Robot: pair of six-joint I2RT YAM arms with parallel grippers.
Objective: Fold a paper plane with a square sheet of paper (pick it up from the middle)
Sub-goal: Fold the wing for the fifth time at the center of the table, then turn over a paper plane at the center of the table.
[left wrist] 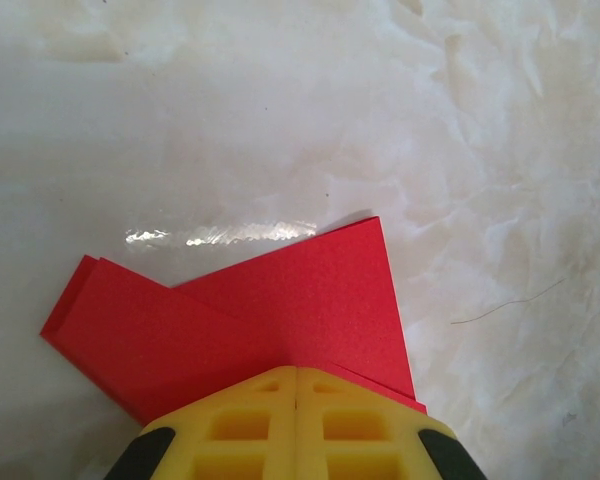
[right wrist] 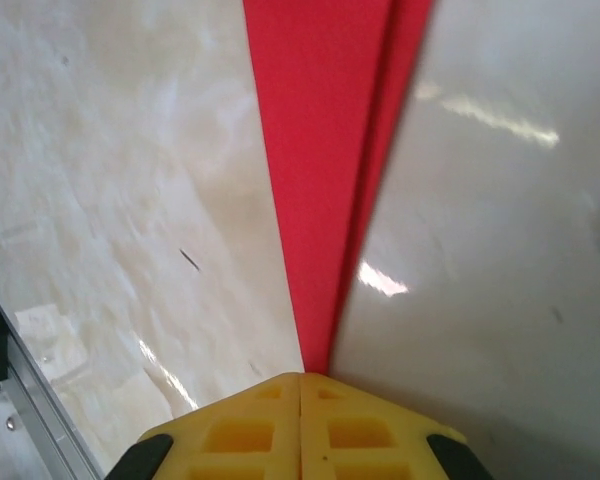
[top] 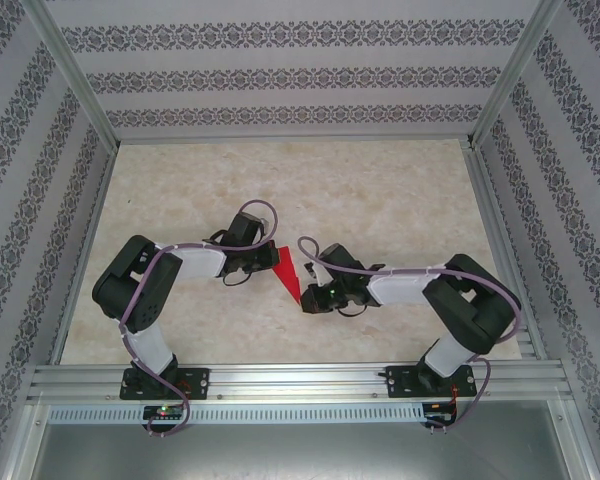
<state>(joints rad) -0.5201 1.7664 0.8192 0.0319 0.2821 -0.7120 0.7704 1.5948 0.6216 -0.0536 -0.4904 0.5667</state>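
Everywhere around paper plane [top: 288, 272], marbled table [top: 380, 200].

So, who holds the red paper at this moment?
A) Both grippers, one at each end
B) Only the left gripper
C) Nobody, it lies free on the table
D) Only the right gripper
A: the left gripper is shut on the wide end of the red paper, and the right gripper is shut on its narrow tip.

We see the red paper [right wrist: 325, 150] cut off at the top edge, its near tip hidden inside the right gripper [right wrist: 300, 380].
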